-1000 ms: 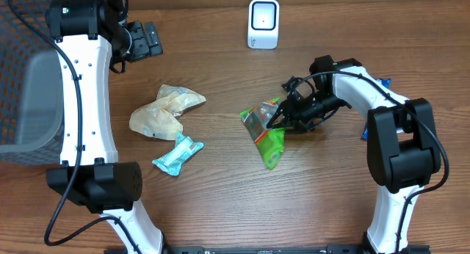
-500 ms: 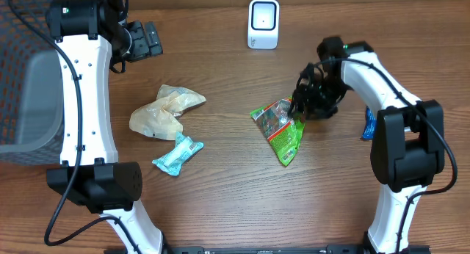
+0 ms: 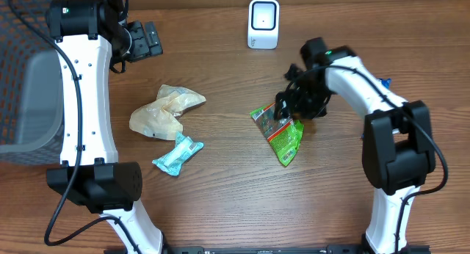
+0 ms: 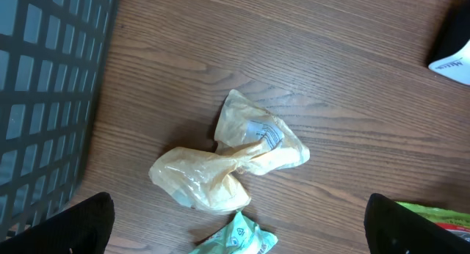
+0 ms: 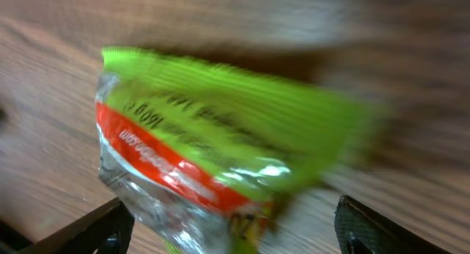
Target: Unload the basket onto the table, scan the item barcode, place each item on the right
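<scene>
The item, a green and red snack packet (image 3: 284, 134), lies flat on the wooden table right of centre. It fills the blurred right wrist view as the packet (image 5: 220, 144). My right gripper (image 3: 291, 107) hovers over its far end. That gripper (image 5: 235, 232) is open, with its fingers wide on either side of the packet and not touching it. The white barcode scanner (image 3: 263, 23) stands at the back centre. My left gripper (image 3: 147, 40) is open and raised at the back left, holding nothing. No barcode is readable.
A crumpled yellowish bag (image 3: 165, 111) and a teal packet (image 3: 178, 153) lie left of centre; the left wrist view shows the bag (image 4: 235, 162) and packet (image 4: 239, 239) below it. A dark mesh basket (image 3: 22, 85) stands at the left edge.
My right gripper has opened and let go of the green packet, which shifted right and now rests on the table. The left arm has not moved.
</scene>
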`<state>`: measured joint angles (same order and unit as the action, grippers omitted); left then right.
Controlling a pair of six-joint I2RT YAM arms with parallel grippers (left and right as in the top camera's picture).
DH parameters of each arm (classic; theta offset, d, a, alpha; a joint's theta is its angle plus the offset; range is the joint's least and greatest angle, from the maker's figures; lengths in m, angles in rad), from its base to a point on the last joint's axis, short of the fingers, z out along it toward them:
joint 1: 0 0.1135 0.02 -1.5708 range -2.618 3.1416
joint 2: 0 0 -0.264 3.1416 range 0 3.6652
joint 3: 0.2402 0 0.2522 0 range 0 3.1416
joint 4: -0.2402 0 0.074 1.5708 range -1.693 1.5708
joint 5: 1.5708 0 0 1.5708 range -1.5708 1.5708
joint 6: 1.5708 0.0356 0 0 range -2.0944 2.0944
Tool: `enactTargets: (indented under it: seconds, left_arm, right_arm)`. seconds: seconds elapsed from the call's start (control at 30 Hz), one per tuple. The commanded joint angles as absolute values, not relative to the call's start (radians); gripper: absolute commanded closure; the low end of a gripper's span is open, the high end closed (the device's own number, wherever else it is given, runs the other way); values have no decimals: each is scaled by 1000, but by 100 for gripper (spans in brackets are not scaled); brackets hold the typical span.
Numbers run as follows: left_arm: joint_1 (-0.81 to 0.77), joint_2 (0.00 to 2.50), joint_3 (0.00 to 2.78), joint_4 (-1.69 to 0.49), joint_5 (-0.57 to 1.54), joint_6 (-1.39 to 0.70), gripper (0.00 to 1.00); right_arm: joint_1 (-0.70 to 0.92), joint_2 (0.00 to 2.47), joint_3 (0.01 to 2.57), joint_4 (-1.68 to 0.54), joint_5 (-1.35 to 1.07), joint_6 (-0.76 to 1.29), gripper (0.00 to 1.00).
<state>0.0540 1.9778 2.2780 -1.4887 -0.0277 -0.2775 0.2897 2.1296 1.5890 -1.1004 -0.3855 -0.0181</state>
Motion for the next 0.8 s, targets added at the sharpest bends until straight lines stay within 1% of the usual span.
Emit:
enactTargets:
  seconds: [0.0, 0.03, 0.07, 0.1, 0.13, 0.17, 0.2, 0.23, 0.37, 0.63, 0.77]
  left_arm:
    - [52, 1975, 2273, -1487, -33, -269, 0]
    - [52, 1975, 2273, -1487, -33, -269, 0]
    - [52, 1975, 2273, -1487, -33, -269, 0]
    - [52, 1975, 2273, -1487, -33, -269, 0]
    - [52, 1975, 2273, -1487, -33, -269, 0]
    - [52, 1975, 2273, -1487, -33, -269, 0]
    - [52, 1975, 2273, -1487, -33, -269, 0]
    - [52, 1975, 2273, -1487, -33, -269, 1]
    - [52, 1975, 2273, -1487, -33, -269, 0]
    - [52, 1975, 2273, -1487, -33, -269, 0]
    - [52, 1975, 2273, -1487, -33, -269, 0]
  right_arm:
    - [312, 2112, 1529, -1061, -387, -34, 16]
    - [313, 2112, 1512, -1044, -397, -34, 19]
    - [313, 2112, 1499, -1029, -414, -34, 28]
    - [312, 2112, 1493, -1021, -429, -34, 39]
    - [312, 2112, 1493, -1013, -449, -34, 73]
    - [312, 2112, 1493, -1010, -456, -33, 80]
    - [312, 2111, 1495, -1004, -474, -33, 94]
    - [312, 2110, 1501, -1003, -493, -33, 96]
    - [302, 2107, 1554, -1028, -596, -44, 96]
    - [301, 1976, 1713, -1151, -971, -361, 96]
    - [301, 1889, 1752, -1166, -1068, -451, 96]
